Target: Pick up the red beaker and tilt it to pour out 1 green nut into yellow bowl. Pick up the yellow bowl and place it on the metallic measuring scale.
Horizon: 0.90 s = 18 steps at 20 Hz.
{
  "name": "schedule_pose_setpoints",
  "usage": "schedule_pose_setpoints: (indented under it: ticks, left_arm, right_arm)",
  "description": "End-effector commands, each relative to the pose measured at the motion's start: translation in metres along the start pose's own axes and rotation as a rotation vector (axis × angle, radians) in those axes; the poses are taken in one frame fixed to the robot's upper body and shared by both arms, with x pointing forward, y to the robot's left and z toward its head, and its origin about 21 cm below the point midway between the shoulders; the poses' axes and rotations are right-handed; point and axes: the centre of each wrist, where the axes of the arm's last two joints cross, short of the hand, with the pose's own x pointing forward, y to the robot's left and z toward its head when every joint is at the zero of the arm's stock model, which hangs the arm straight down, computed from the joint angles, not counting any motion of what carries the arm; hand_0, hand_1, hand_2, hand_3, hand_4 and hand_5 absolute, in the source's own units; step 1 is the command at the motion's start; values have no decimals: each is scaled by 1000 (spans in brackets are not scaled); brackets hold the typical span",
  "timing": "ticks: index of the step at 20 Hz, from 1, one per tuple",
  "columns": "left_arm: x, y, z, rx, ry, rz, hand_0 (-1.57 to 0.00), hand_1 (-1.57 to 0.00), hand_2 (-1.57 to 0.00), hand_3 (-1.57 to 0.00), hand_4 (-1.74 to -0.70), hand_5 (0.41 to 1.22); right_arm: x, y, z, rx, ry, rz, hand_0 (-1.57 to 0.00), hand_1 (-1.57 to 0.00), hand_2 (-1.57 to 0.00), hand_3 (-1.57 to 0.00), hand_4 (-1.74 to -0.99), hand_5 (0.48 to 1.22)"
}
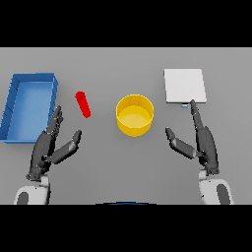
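Standing upright on bench (123, 162): red beaker (83, 104), ungrasped. Left hand (49, 145), right hand (199, 140): fingers straight, nothing held. Risk: beaker toppled by glancing contact; nut spilled short of yellow bowl (134, 115).

Left hand (49, 142) and right hand (202, 140) — both flat, fingers straight.

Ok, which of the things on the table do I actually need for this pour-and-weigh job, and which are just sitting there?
Needed:
red beaker, near the left hand
yellow bowl, mid-table
measuring scale, the pale square plate beyond the right hand

Just lying about:
blue tray, far left

Both hands are open and hold nothing. No green nut can be made out.
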Motion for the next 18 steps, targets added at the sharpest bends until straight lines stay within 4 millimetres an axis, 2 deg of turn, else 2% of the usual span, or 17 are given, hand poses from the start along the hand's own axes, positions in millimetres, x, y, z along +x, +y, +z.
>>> schedule_pose_setpoints:
  ticks: [1, 4, 9, 11, 13, 18]
  left_arm:
    - [1, -4, -1, -11, 17, 2, 1, 1, 1, 1, -1138, 655]
    - [-2, 0, -9, -23, 54, -3, 1, 1, 1, 1, -1137, 649]
    - [-20, -4, -41, -44, 110, -3, 1, 1, 1, 1, -1169, 648]
    - [-27, -1, -54, -38, 105, -9, 1, 1, 1, 1, -1178, 648]
    - [-32, 1, -68, -43, 118, -25, 1, 1, 1, 1, -1176, 640]
    - [-32, -6, -101, -79, 94, -35, 1, 1, 1, 1, -1197, 646]
  right_arm:
    - [1, -1, -1, 5, 1, -18, 1, 1, 1, 1, -1103, 592]
    - [5, -3, 0, 21, -19, -37, 1, 1, 1, 1, -1147, 614]
    - [2, -5, -5, 43, 2, -94, 1, 1, 1, 1, -1209, 627]
    - [1, -4, 1, 49, -17, -99, 1, 1, 1, 1, -1219, 626]
    - [6, -5, -1, 43, -19, -101, 1, 1, 1, 1, -1225, 627]
    - [-1, -5, 1, 44, 10, -83, 1, 1, 1, 1, -1218, 626]
